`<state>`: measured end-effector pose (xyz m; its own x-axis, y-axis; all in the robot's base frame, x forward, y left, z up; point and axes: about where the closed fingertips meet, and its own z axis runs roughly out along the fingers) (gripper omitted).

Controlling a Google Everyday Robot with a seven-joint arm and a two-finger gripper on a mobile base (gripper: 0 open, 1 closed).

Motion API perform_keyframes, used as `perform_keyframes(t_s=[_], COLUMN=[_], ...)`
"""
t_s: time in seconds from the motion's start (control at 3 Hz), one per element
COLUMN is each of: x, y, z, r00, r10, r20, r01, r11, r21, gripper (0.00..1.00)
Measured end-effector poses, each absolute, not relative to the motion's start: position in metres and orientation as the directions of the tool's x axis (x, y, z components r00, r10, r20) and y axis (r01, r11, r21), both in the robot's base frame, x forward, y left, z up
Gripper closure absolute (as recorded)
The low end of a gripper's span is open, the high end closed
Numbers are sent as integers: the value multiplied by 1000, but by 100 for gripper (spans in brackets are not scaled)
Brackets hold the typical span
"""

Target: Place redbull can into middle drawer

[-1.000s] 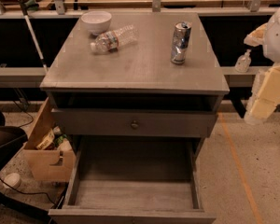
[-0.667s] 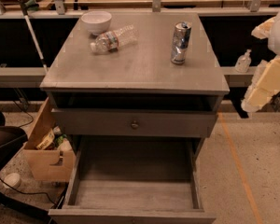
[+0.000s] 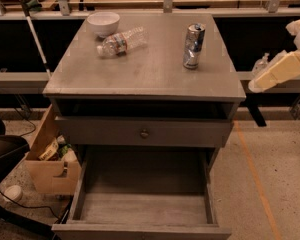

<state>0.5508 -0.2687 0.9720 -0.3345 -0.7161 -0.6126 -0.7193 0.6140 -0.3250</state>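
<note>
Swung leftward since the earlier frame, gripper [image 3: 276, 74] hangs touching nothing; its opening cannot be told. Redbull can [image 3: 194, 46] stands well to its left on surface [image 3: 140, 71]; middle drawer [image 3: 145, 210] lies open, below-left.

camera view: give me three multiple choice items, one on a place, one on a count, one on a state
1. Where is the redbull can?
A. in the middle drawer
B. upright on the cabinet top, right side
C. on the floor

2. How many things are on the cabinet top?
A. three
B. one
C. five

3. The middle drawer is:
A. shut
B. pulled open
C. blocked by a box

Answers:
1 B, the can stands near the right side of the top.
2 A, the can, the water bottle and the white bowl.
3 B, its plank floor shows.

The gripper is at the right edge, beside the cabinet and apart from the can.
</note>
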Motion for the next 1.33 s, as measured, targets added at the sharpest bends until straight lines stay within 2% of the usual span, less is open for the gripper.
perform_keyframes(t_s=[0.67, 1.33], x=[620, 653], y=[-288, -281], z=[962, 945], r00=[-226, -106], r10=[-486, -276], r20=[-844, -955], r01=[-606, -572], r11=[749, 803], r21=[-269, -168], gripper=[0, 0])
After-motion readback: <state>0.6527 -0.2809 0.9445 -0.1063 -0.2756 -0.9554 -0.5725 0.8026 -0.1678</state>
